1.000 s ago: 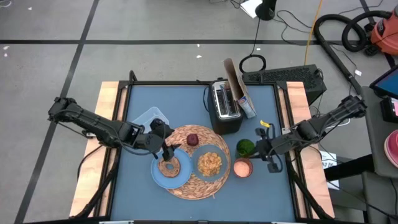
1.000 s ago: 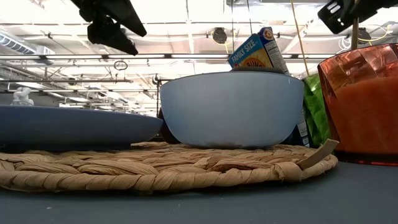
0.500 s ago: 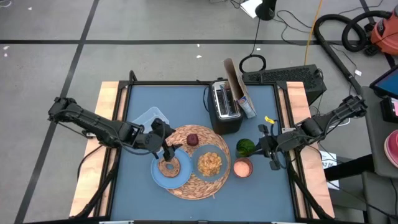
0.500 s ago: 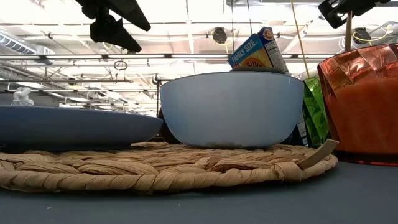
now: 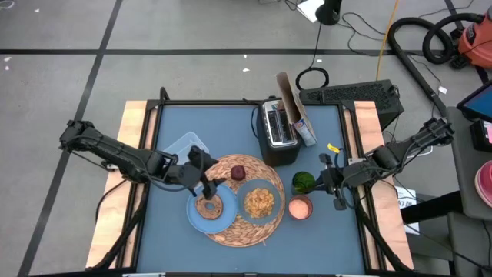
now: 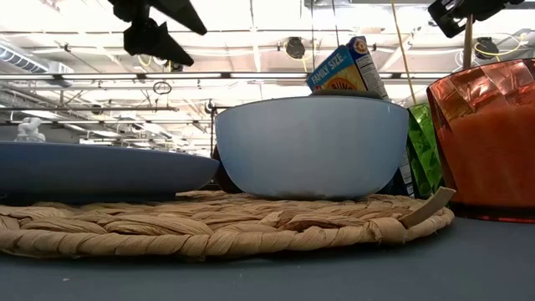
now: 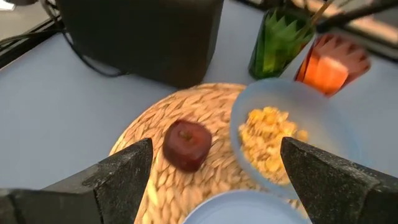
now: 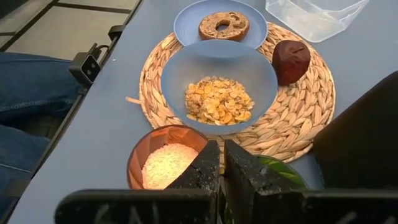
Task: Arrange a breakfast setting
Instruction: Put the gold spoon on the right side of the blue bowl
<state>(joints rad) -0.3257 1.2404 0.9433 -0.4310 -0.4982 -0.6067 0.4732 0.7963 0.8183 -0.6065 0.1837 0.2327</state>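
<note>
A round woven straw mat (image 5: 242, 201) lies on the blue table. On it rest a light-blue plate (image 5: 201, 218) with a brown ring-shaped bagel (image 5: 206, 206), a pale-blue bowl (image 5: 260, 201) of tan cereal (image 8: 217, 99), and a small dark-red fruit (image 5: 239, 172). An orange-pink cup (image 5: 300, 206) stands on the table at the mat's right edge. My left gripper (image 5: 206, 185) hovers open and empty above the plate's far rim; it also shows in the left wrist view (image 7: 216, 149). My right gripper (image 5: 329, 185) is shut on a thin stick, right of the cup, and also shows in the right wrist view (image 8: 221, 165).
A black-and-silver toaster (image 5: 278, 132) and a cereal box (image 5: 296, 115) stand behind the mat. A green cup (image 5: 303, 182) stands beside the orange-pink cup. A clear square tub (image 5: 184, 146) lies at the left. A person's legs in jeans (image 8: 31, 81) are at the near edge.
My right gripper has barely moved. My left gripper has risen slightly above the plate. The things on the mat have stayed where they were.
</note>
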